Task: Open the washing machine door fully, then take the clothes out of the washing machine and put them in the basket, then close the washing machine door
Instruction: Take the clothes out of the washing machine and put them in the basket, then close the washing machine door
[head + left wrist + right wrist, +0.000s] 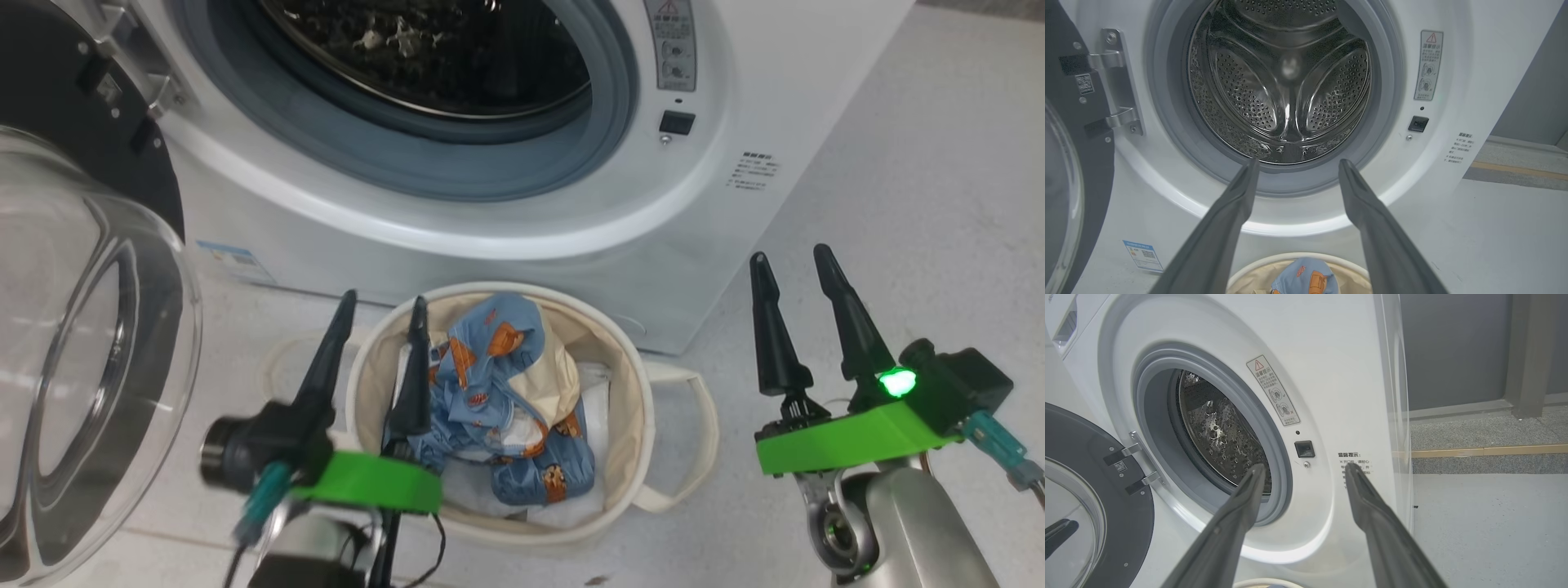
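The washing machine [775, 82] is standing with its drum [1286, 81] showing bare perforated steel, and no fabric is showing inside it in the left wrist view. The clothes [498, 392] are lying bunched in the basket [645, 384], which is sitting on the floor [939, 204] just in front of the washing machine, directly below its mouth. The washing machine door [98, 327] is hanging open on the hinge side of the washing machine. The left hand [385, 298] is hovering over the basket's left edge, fingers apart and gripping nothing. One finger is overlapping the clothes in the head view, and whether it is touching them cannot be told. The right hand [789, 253] is waiting on the latch side of the washing machine, fingers likewise apart and empty. Judgement: unloading is looking complete, and closing the door is the step outstanding. Risks are arising as follows. A finger leaving the basket could be snagging the loose fabric and dragging it out. A push against the smooth curved glass could be sliding off rather than swinging the door, and the black rim is offering surer contact. A weak push could be leaving the latch unengaged. A finger trailing at the rubber ring could be getting pinched as the door is meeting the washing machine.
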Controlling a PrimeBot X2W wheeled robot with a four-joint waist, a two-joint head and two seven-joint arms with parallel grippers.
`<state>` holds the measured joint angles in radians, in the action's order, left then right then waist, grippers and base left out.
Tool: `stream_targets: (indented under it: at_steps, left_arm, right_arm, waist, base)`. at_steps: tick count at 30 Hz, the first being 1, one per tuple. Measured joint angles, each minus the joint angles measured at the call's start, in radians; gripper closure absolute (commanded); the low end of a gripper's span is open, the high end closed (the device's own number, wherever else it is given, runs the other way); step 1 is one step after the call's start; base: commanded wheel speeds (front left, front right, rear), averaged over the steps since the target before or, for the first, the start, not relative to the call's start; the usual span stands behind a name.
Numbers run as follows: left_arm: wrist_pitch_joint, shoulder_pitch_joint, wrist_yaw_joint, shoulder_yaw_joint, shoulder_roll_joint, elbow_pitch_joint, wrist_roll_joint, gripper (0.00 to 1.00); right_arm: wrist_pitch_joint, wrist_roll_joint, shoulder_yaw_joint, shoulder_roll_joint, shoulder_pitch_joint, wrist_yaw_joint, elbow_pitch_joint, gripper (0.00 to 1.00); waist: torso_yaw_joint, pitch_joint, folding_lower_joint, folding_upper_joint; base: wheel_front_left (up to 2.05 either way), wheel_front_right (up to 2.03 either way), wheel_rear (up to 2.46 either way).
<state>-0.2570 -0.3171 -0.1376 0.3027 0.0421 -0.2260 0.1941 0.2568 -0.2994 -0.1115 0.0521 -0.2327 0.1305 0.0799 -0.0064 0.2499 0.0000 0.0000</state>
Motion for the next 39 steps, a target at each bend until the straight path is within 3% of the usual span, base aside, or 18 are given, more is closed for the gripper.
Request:
stream_targets:
  at_steps: [9,19,39]
  left_arm:
    - [0.0,0.168,0.003,-0.069,0.0,0.235,0.044,0.0]
    - [0.0,0.271,-0.065,-0.095,0.003,0.179,-0.024,0.0]
    - [0.0,0.282,-0.065,-0.088,0.003,0.141,-0.015,0.0]
  right_arm:
    - [0.0,-0.006,0.017,0.0,0.05,0.0,-0.007,0.0]
    - [0.0,-0.02,0.059,0.0,0.102,0.0,0.024,0.0]
    - [0.0,-0.021,0.056,-0.001,0.141,0.0,0.061,0.0]
  waist:
    - [-0.005,-0.061,0.0,0.0]
    - [-0.018,-0.112,0.0,0.0]
    - [-0.029,-0.163,0.0,0.0]
  base:
    - [0.0,0.0,0.0]
    - [0.0,0.0,0.0]
    - [0.0,0.0,0.0]
